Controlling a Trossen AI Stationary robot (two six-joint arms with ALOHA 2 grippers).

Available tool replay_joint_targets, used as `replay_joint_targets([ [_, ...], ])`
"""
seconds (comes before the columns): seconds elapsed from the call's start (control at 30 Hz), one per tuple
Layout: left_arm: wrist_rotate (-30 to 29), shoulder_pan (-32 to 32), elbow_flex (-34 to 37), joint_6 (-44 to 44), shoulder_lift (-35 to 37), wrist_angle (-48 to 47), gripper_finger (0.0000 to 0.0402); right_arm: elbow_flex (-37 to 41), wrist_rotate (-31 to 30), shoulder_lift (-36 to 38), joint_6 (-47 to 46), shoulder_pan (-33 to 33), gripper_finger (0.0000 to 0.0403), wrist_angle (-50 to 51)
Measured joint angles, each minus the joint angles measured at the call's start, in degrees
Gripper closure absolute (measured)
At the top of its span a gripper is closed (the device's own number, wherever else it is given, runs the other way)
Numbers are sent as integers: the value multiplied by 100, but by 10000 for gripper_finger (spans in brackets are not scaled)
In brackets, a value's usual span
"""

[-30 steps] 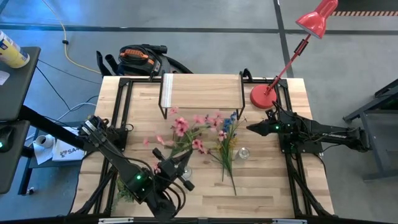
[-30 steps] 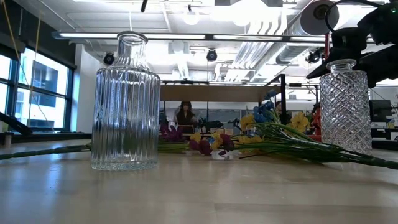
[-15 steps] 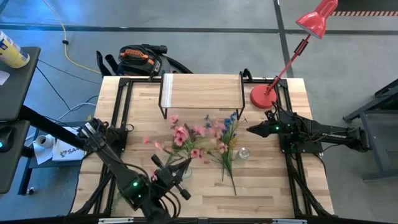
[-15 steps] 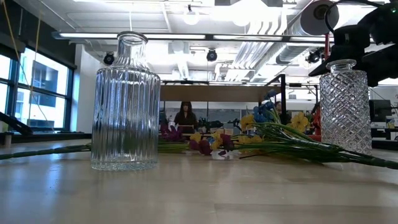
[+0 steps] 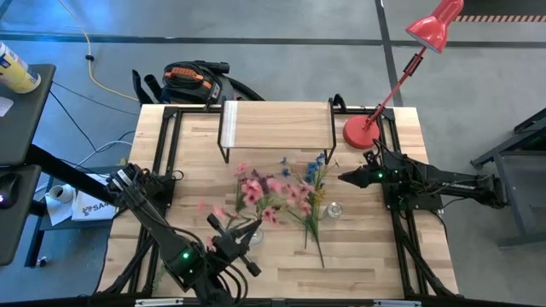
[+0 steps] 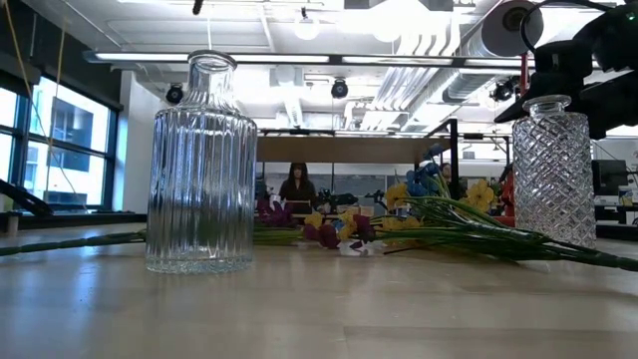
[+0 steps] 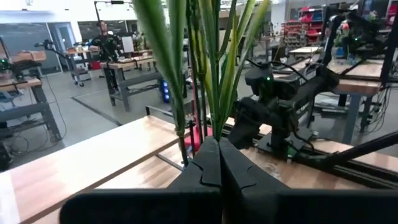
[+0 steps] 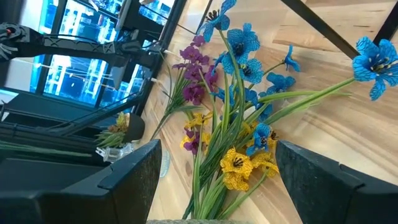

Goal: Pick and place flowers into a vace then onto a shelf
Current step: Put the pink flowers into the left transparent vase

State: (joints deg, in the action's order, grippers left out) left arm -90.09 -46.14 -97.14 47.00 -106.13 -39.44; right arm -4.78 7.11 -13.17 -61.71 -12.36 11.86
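While the left pincer [image 5: 249,230] is clamped on the stems of the pink flowers [image 5: 256,193], holding them in front of the shelf [image 5: 277,127], the blue and yellow flowers [image 5: 314,198] lie on the counter [image 5: 367,256] before that shelf; beside them the right pincer [image 5: 344,177] hangs with fingers apart
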Motion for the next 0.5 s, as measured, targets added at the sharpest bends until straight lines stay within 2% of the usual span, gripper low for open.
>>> replay_joint_targets([
  [0.3, 6, 87, 365, 606, 0, -10, 381, 0, -1, 0, -44, 1, 98, 0],
  [0.5, -6, 196, 399, 685, 0, -74, 380, 0, -4, 0, -44, 0, 98, 0],
])
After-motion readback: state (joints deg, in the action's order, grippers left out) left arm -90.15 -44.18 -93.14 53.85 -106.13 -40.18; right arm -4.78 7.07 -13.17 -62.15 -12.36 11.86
